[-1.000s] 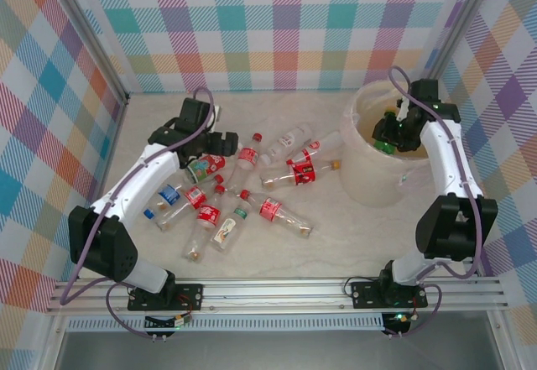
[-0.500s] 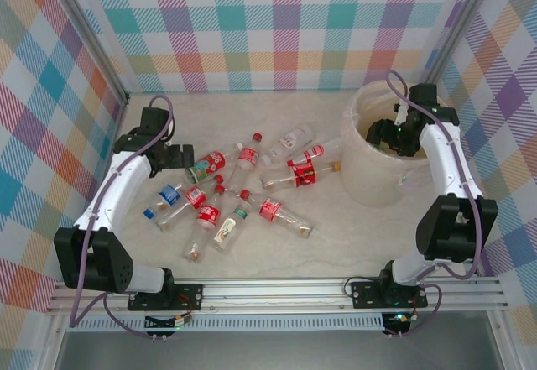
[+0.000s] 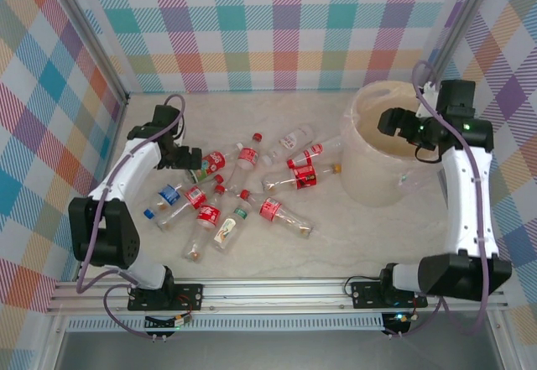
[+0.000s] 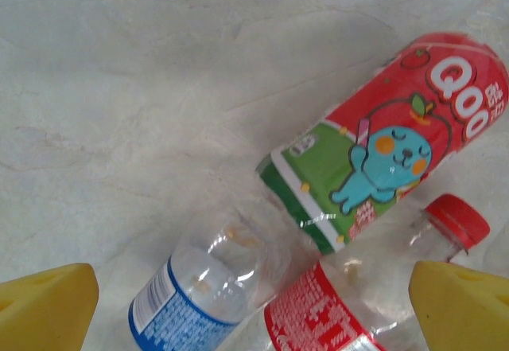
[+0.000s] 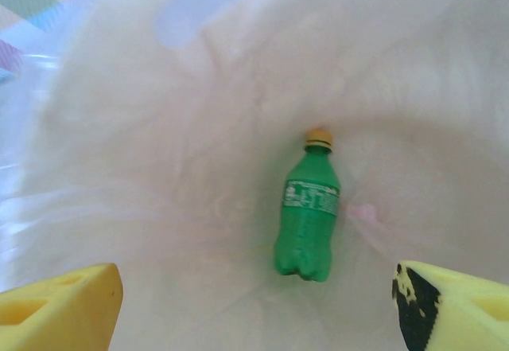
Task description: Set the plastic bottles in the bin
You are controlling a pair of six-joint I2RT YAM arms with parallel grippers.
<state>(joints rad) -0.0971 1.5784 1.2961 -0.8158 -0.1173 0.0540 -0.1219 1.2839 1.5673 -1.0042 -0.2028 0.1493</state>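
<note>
1. Right gripper [image 3: 392, 123] hangs above the bin [image 3: 369, 181] at the table's 2 o'clock, jaws apart and empty. Green bottle [image 5: 308, 208] lies on the bin floor.
2. Left gripper [image 3: 181, 157] is spread wide and holds nothing, at the 10 o'clock edge of the loose bottles [image 3: 270, 209] mid-table.
3. Below it lies the Qoo-labelled bottle [image 4: 382, 144], with the blue-labelled bottle [image 4: 207, 287] at its 7 o'clock.
4. Judgement: empties are light, thin-walled and slick, so likely to crumple or roll. Pinch across the labelled mid-body, not the cap.

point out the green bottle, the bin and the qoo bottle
green bottle [image 5: 307, 228], right wrist view, mid body
bin [image 3: 372, 179], top external view, outer front wall
qoo bottle [image 4: 382, 140], left wrist view, printed label
</note>
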